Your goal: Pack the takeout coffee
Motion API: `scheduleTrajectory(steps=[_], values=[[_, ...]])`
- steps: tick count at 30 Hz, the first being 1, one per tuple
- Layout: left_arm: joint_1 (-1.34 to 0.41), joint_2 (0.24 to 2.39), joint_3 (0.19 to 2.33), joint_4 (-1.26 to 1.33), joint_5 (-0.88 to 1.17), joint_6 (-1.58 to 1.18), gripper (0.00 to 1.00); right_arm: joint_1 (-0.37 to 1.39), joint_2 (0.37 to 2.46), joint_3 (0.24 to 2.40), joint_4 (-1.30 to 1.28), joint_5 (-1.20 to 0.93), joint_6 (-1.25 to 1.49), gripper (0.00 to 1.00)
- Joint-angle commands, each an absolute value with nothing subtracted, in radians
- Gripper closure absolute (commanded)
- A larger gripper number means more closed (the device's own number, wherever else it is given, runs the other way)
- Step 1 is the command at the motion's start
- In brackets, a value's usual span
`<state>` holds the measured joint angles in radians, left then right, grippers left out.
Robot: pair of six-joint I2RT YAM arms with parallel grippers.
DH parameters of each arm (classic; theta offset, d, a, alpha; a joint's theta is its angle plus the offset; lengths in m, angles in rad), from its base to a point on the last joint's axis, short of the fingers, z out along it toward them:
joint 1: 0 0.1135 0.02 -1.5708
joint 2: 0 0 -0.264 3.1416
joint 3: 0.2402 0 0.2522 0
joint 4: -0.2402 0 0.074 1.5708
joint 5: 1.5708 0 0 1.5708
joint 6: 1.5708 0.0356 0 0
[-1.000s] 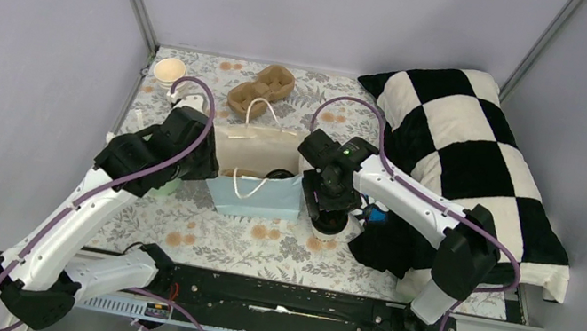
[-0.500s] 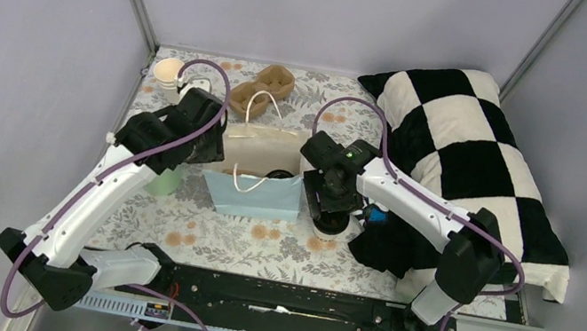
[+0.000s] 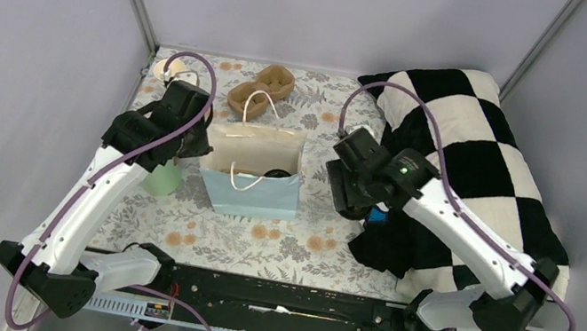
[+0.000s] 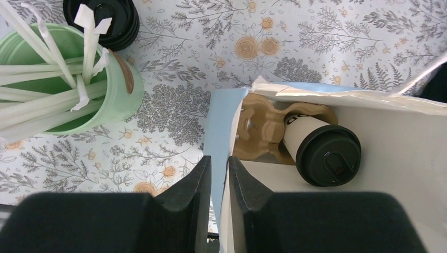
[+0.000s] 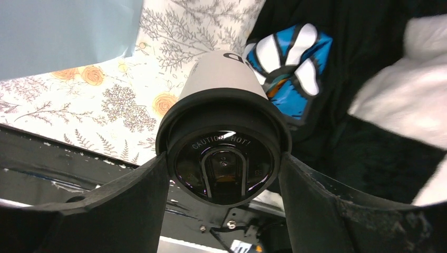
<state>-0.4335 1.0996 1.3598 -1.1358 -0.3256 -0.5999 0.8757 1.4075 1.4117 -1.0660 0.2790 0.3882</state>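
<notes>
A blue bag [image 3: 253, 195] stands open mid-table. Inside it, one takeout coffee [image 4: 321, 150], a white cup with a black lid, leans in a brown carrier [image 4: 263, 124]. My left gripper [image 4: 219, 163] is at the bag's left wall [image 4: 216, 121], its jaws pinched on the paper edge, one finger inside and one outside. To the right of the bag, my right gripper [image 5: 224, 158] is shut on the black lid of the second takeout coffee [image 5: 224, 79]. That cup hangs tilted above the table. In the top view the right gripper [image 3: 352, 198] is clear of the bag.
A mint-green cup with white sticks [image 4: 79, 89] stands just left of the bag, with black lids [image 4: 105, 21] beyond it. A brown carrier [image 3: 262, 90] and cream cups [image 3: 167, 68] sit at the back. A checkered pillow [image 3: 464, 149] and a blue-white object [image 5: 287, 58] lie right.
My right gripper lifted its cup off the table and swung right, away from the bag. My left gripper moved onto the bag's left edge and closed on it.
</notes>
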Motion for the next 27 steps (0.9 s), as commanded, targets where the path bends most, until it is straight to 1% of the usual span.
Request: scheduleTrajectory(steps=[1,5,7,8,10,12,17,22,27], values=[[-0.426,1.082,1.397,-1.075,-0.301,-0.566,0.82,0.871,1.308,1.538,-1.099,0.352,0.191,0.33],[-0.425,1.078,1.382,-1.041,-0.284,-0.544,0.91,0.871,1.259,1.667,-1.054,0.358,0.015,0.33],[-0.424,1.073,1.369,-1.019,-0.269,-0.527,0.98,0.871,1.261,1.733,-1.009,0.266,-0.132,0.36],[-0.423,1.07,1.362,-1.008,-0.263,-0.519,1.0,0.872,1.266,1.776,-0.99,0.182,-0.187,0.38],[-0.423,1.064,1.348,-0.987,-0.248,-0.507,1.0,0.877,1.269,1.813,-0.921,0.069,-0.286,0.42],[-0.423,1.049,1.324,-0.957,-0.217,-0.49,1.0,0.878,1.278,1.845,-0.853,-0.02,-0.359,0.43],[-0.423,0.967,1.255,-0.854,-0.178,-0.465,1.0,0.903,1.391,1.991,-0.836,-0.203,-0.433,0.43],[-0.423,0.817,1.141,-0.688,-0.149,-0.465,1.0,1.017,1.512,2.119,-0.873,-0.212,-0.486,0.44],[-0.423,0.703,1.025,-0.549,-0.095,-0.472,1.0,1.11,1.561,2.146,-0.879,-0.166,-0.519,0.45]])
